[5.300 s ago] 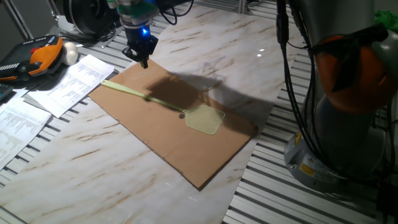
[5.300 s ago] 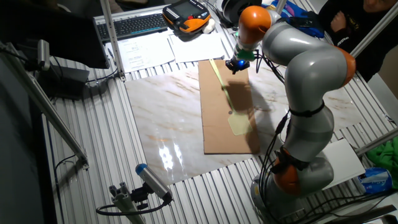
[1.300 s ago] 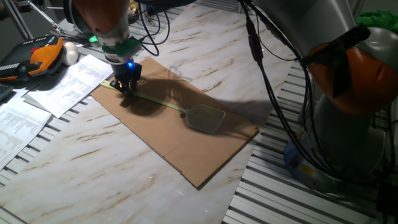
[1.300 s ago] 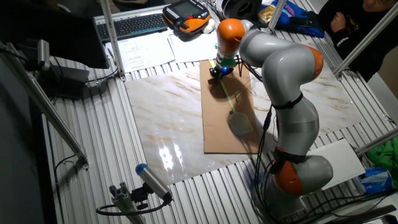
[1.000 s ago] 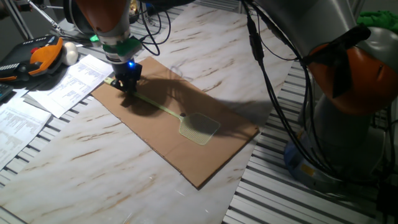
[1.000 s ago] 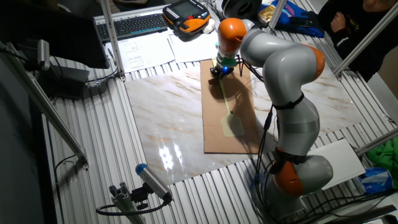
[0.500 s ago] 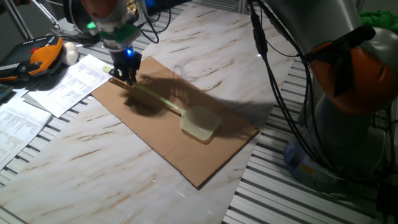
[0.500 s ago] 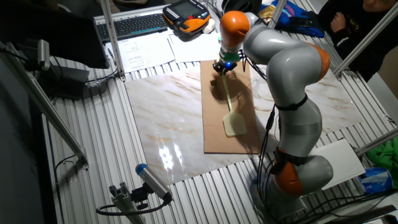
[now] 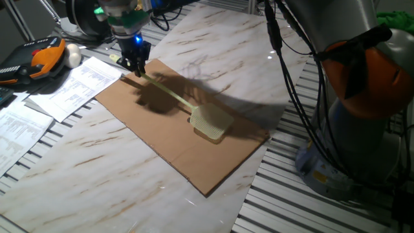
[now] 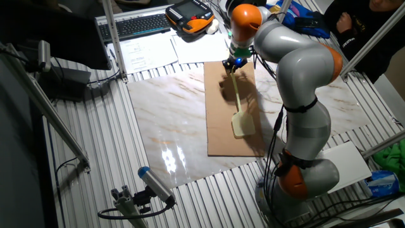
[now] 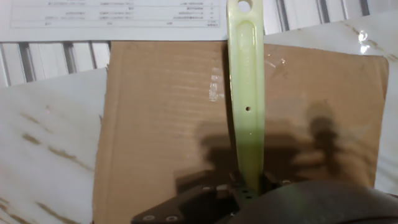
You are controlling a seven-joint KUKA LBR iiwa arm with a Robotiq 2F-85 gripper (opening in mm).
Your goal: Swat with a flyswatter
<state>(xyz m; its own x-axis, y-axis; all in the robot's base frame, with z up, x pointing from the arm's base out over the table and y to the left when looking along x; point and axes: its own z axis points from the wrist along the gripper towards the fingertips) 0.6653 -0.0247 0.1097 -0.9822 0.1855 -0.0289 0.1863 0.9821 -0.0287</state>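
The flyswatter is pale yellow-green, and its mesh head is low over a brown cardboard sheet. Its thin handle slopes up and back to my gripper, which is shut on it near the grip end. From the other side the head lies mid-sheet, and the gripper is above the cardboard's far end. In the hand view the handle runs straight up from between the fingers, with a hanging hole at its tip. I cannot tell whether the head touches the cardboard.
Printed papers, an orange-and-black handheld unit and a white ball lie left of the cardboard. The arm's base and hanging cables stand to the right. A keyboard sits at the back.
My gripper has closed on the handle and lifted it. The handle now slopes more steeply, and the swatter head has shifted slightly across the cardboard.
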